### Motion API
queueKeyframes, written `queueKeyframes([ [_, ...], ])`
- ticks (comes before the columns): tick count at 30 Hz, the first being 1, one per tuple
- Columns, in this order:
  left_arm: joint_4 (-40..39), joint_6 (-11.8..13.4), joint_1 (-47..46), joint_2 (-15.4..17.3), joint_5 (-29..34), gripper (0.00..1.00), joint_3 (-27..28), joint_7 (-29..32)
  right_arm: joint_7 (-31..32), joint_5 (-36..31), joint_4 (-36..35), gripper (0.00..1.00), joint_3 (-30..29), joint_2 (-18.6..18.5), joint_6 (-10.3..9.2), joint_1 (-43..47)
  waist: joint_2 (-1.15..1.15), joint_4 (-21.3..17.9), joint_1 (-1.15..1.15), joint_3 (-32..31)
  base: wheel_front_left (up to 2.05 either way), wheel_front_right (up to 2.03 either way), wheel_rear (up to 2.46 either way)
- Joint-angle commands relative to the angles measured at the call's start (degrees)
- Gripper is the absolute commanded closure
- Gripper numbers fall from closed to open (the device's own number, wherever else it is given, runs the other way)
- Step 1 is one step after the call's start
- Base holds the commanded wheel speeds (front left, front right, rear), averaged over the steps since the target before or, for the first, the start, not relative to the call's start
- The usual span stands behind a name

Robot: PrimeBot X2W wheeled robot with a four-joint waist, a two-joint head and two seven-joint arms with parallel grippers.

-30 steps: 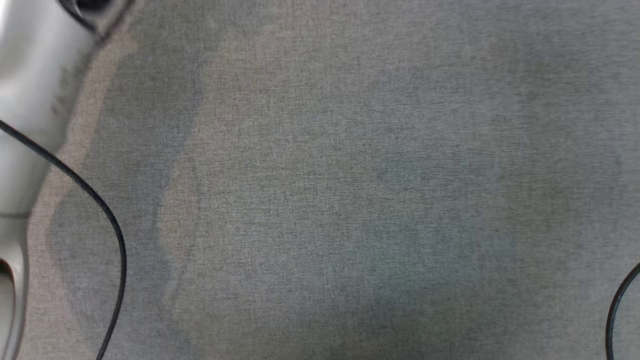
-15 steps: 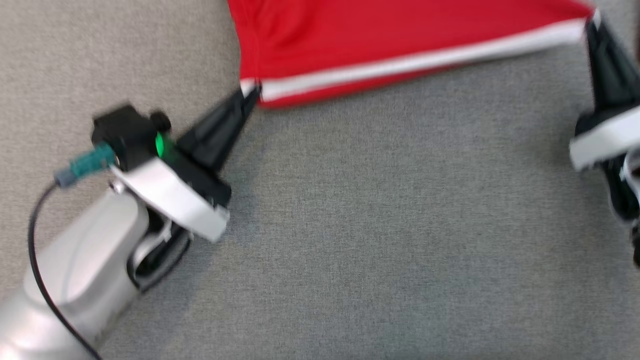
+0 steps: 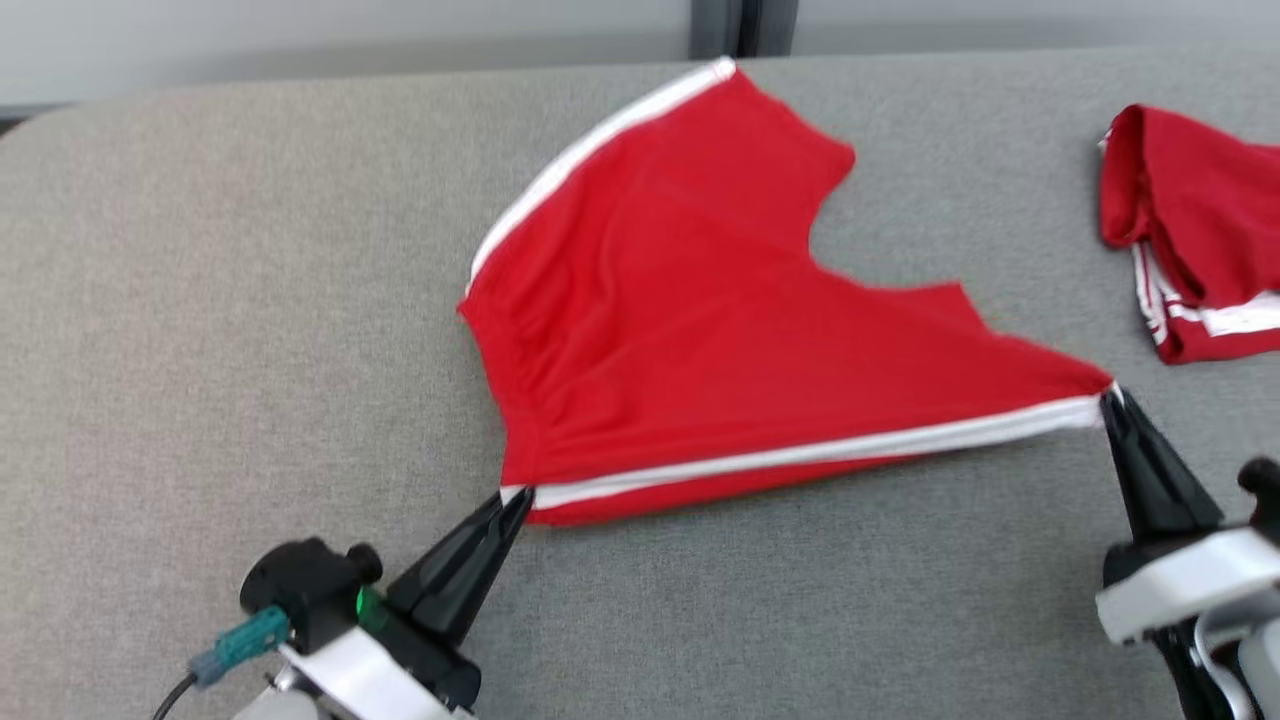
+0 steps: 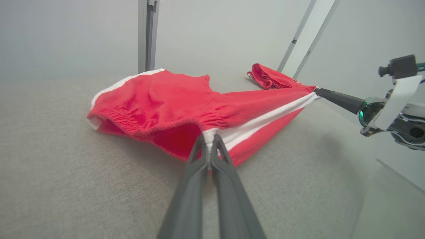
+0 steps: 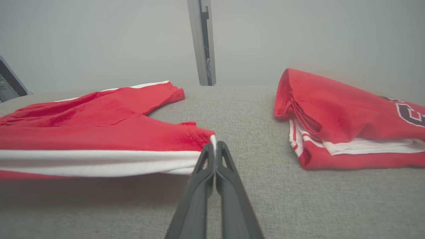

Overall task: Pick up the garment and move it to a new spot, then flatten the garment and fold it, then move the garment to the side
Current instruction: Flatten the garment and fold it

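Note:
The garment [image 3: 690, 310] is a pair of red shorts with white side stripes, spread on the grey table [image 3: 250, 250]. My left gripper [image 3: 518, 497] is shut on the waistband corner at the near left. My right gripper [image 3: 1108, 395] is shut on the leg-hem corner at the near right. The striped edge is stretched taut between them and lifted slightly. In the left wrist view the left gripper [image 4: 208, 146] pinches the white stripe of the garment [image 4: 159, 99]. In the right wrist view the right gripper [image 5: 214, 145] pinches the hem of the garment [image 5: 99, 129].
A folded red garment [image 3: 1190, 230] with white trim lies at the table's far right, also seen as the folded red garment [image 5: 348, 122] in the right wrist view. A grey post [image 3: 740, 25] stands behind the table's back edge. Bare grey cloth lies left of and in front of the shorts.
The head camera has tilted up from bare grey cloth to the whole table. Both grippers stay shut on the shorts' corners.

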Motion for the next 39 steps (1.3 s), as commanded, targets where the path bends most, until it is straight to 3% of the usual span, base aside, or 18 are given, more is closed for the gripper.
queueKeyframes([
  [1, -0.39, 0.03, 2.01, 0.53, 0.6, 1.0, 1.29, -0.19, -0.03, -0.45, -0.83, 1.0, -1.31, -0.13, -0.16, 2.14, 0.0, -1.11, 0.0, -2.95, 0.0, 0.0, 0.0],
  [4, -2.65, 0.04, 6.04, 0.35, 0.99, 1.0, 2.6, -0.2, -0.03, -1.17, -3.04, 1.0, -3.8, 0.43, -0.23, 6.95, 0.0, -1.45, 0.0, -4.29, 0.0, 0.0, 0.0],
  [9, -6.29, 0.03, 9.17, 2.14, 1.21, 1.0, 0.05, 1.21, 0.01, -1.67, -5.97, 1.0, -5.98, 0.18, -0.23, 11.21, 0.0, -1.54, 0.0, -4.95, 0.0, 0.0, 0.0],
  [18, -7.26, 0.02, 3.03, -1.63, -4.64, 1.0, -2.53, 3.11, 5.38, 0.61, -3.96, 1.0, -4.68, -0.82, -0.14, -0.25, 0.0, 1.37, 0.0, -0.86, 0.0, 0.0, 0.0],
  [26, -4.4, 0.02, -4.68, -6.75, -13.21, 1.0, -1.92, 0.55, 8.46, 0.64, 4.75, 1.0, -2.33, -1.33, -0.13, -17.22, 0.0, 6.9, 0.0, 3.84, 0.0, 0.0, 0.0],
  [32, 1.65, 0.01, -10.73, -11.88, -12.45, 1.0, -2.03, -0.08, 10.24, -2.01, 15.81, 1.0, 1.85, -0.79, -0.1, -30.52, 0.0, 11.14, 0.0, 7.32, 0.0, 0.0, 0.0],
  [39, 8.21, 0.61, -14.19, -18.78, -10.29, 1.0, 3.25, -0.19, 8.93, -3.94, 27.7, 1.0, 8.38, -0.09, -0.1, -43.02, 0.0, 15.21, 0.0, 10.45, 0.0, 0.0, 0.0],
])
